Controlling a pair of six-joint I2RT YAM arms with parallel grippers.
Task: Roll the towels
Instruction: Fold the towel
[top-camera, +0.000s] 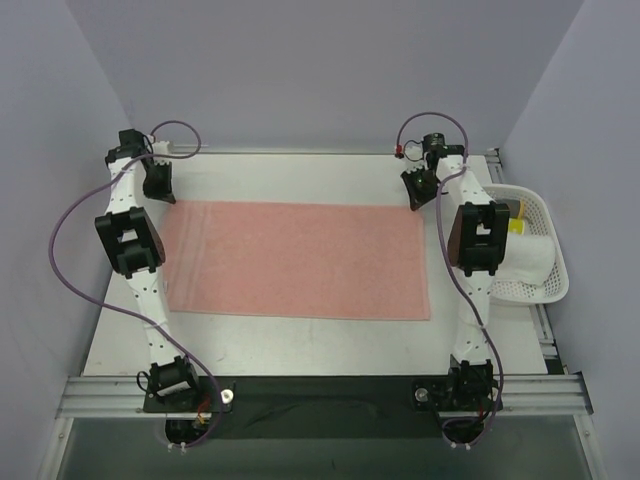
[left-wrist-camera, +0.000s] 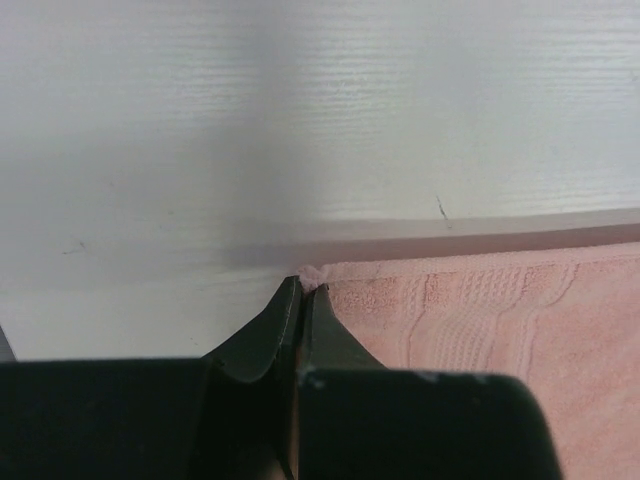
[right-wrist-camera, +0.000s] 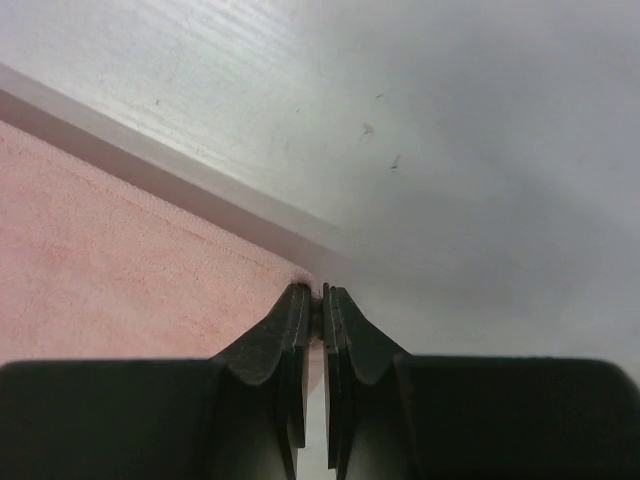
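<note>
The pink towel lies flat and fully spread on the white table. It is a long rectangle with its long sides running left to right. We note a soft terry pile and a woven waffle band near its left end. The left gripper is pinched closed on the far left corner, and the right gripper on the far right corner. The white towel sits in the mesh basket at the table's right.

left arm hides the left edge of the pink towel from above; right arm blocks part of the basket and white towel; yellowish bit inside is probably too small to call
</note>
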